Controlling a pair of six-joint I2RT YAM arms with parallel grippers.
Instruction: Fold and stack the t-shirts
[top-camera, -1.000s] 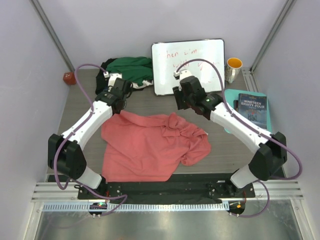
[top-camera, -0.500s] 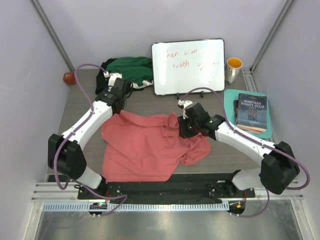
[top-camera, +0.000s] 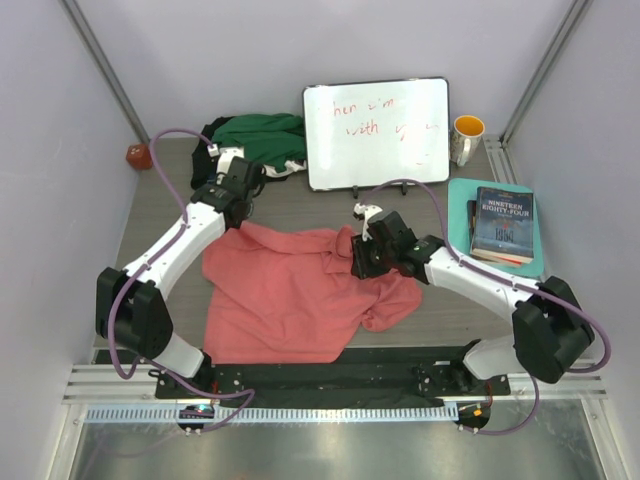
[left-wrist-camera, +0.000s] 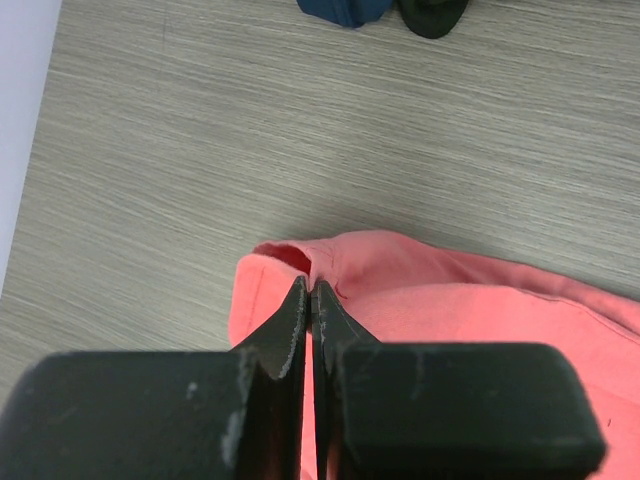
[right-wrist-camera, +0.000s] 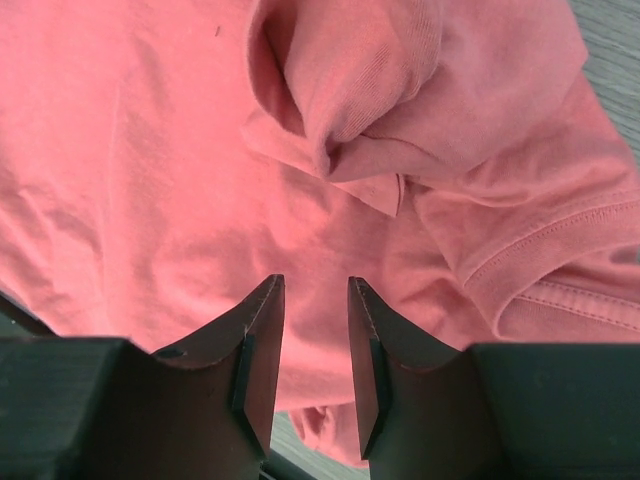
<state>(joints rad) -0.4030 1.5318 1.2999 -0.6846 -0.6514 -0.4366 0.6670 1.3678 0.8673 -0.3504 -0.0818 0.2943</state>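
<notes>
Locate salmon-pink t-shirt (top-camera: 280, 300) rumpled at centre of worktop (top-camera: 300, 200), right side bunched into folds. Note left fingers (left-wrist-camera: 285, 335) clenched on far-left corner of this cloth, tips pressed together. Note right fingers (right-wrist-camera: 255, 340) released, parted just above bunched folds, gripping nothing. Find dark green t-shirt (top-camera: 255, 135) heaped at far-left corner of worktop, just left of whiteboard (top-camera: 378, 130). See mug (top-camera: 467, 138) at far-right corner.
</notes>
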